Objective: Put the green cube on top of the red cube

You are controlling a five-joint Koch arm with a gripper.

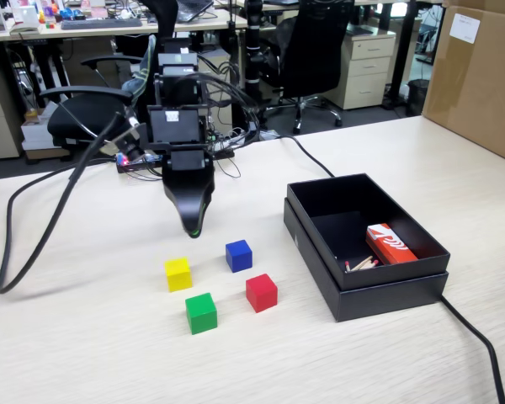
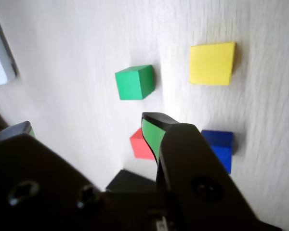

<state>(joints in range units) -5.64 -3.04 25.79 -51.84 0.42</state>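
Hovering above the pale wood-grain tabletop (image 1: 84,337), my black green-tipped end effector (image 1: 192,225) is spread and empty — the small matte green cube (image 1: 201,312) sits just left of the small plain red cube (image 1: 261,292) in the fixed view, apart.

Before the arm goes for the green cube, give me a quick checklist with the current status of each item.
1. Small matte green cube free and upright on the light wood table: ok.
2. Small red cube has a bare top: ok.
3. Gap between the green and red cubes, not touching: ok.
4. Black green-tipped pincer empty, above the table behind the cubes: ok.
5. Pincer open wide enough for the cube: cannot tell.
6. Yellow cube and blue cube stand apart from the green cube: ok.
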